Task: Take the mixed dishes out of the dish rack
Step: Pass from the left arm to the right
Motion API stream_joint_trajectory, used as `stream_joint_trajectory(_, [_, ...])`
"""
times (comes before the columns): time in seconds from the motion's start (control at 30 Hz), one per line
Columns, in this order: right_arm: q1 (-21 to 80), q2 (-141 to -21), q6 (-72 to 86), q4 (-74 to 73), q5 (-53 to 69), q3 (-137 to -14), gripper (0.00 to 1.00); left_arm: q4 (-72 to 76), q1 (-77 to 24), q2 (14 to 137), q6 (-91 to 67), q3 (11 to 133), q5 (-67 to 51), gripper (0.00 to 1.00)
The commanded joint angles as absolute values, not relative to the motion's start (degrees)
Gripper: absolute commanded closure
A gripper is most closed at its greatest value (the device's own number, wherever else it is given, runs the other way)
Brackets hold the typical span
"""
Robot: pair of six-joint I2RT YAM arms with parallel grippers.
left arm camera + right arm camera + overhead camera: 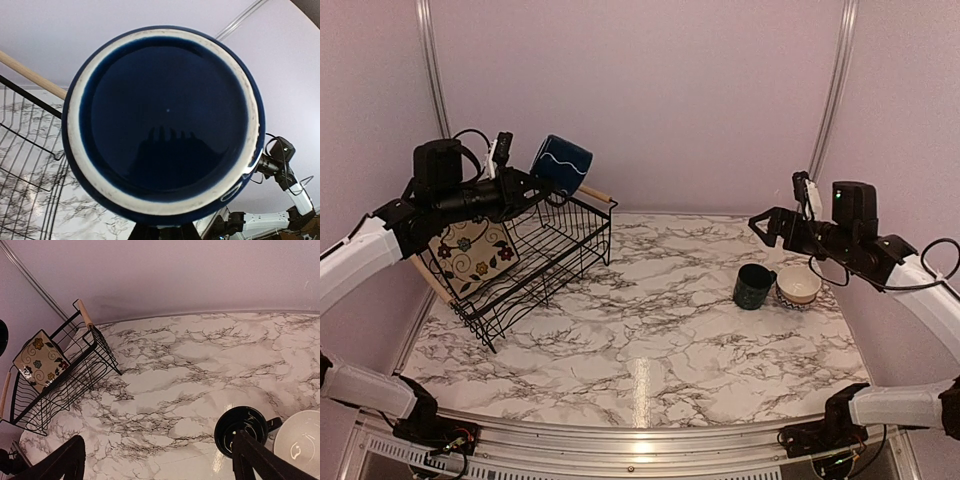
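1 held mug [562, 163] | 1 table mug [753, 286] | 1 bowl [799, 286] | 1 plate [475, 252]

A white tabletop [650, 330] veined in grey and black (a marble pattern) is backed by plain lilac walls [660, 90], with a silvery metal post [432, 60] in each rear corner.

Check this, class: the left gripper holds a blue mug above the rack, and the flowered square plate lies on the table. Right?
No: the top external view shows the flowered square plate inside the dish rack, not on the table. The left gripper does hold the blue mug above it.
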State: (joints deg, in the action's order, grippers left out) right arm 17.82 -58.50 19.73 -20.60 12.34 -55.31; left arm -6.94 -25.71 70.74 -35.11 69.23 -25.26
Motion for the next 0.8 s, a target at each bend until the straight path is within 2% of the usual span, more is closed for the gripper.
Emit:
stream_joint_trajectory(0.0, [19.79,-59.06,24.53,-12.91,19.20,-53.03,0.02,20.71,-29.65,69.17,-47.16,61.66,-32.70,1.00])
stream_joint_trajectory(0.3, [29.32,-63.39,30.02,-4.76,21.79,-52.64,0.02,32.57,-39.30,75.71,-53.15,59.01,-29.92,1.00])
stream_joint_trajectory(0.5, [32.06,-63.67,41.59,17.49,31.88,-45.60,0.02,41.29,-42.27,78.76,-58.55,56.87,-27.65,1.00])
stream_joint_trajectory(0.77, [36.21,-66.36,41.76,22.39,31.17,-48.82,0.01,47.95,-47.31,83.79,-63.42,55.20,-25.11,1.00])
